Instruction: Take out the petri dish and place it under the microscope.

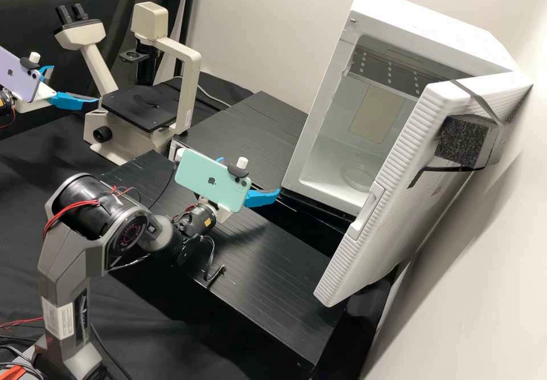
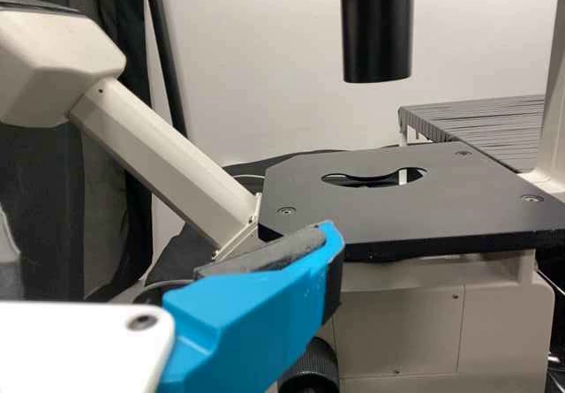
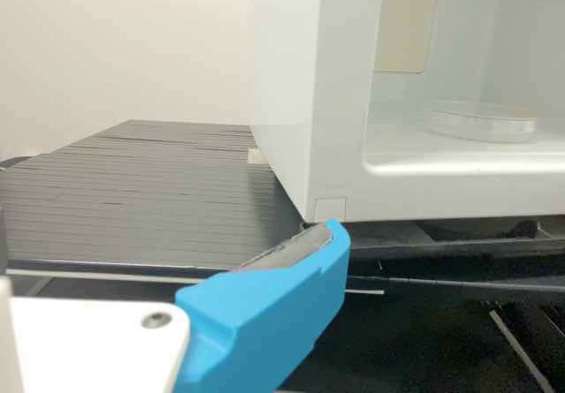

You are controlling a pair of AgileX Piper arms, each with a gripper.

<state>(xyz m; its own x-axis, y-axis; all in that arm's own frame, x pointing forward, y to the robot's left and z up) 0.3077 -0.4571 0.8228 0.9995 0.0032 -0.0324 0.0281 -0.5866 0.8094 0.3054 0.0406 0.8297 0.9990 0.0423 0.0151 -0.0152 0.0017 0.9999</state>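
Observation:
My left gripper [image 1: 74, 85] stands open just left of the microscope [image 1: 187, 86]; in the left wrist view a finger of this gripper [image 2: 256, 313] is in front of the black stage [image 2: 305, 203], whose opening holds no dish. A clear petri dish [image 1: 359, 176] lies flat on the floor of the white, open-doored incubator [image 1: 325, 112]. My right gripper [image 1: 253, 176], also open, is outside the chamber, near its lower front left corner. In the right wrist view a finger of the gripper [image 3: 168, 243] appears below that corner, with the dish [image 3: 481, 124] farther inside.
The incubator door [image 1: 393, 180] swings out toward the front right, with a black foam block [image 1: 460, 141] strapped on. Black slatted platforms [image 1: 268, 272] lie below the right arm and between microscope and incubator. The microscope's black tube [image 2: 377, 26] hangs above the stage.

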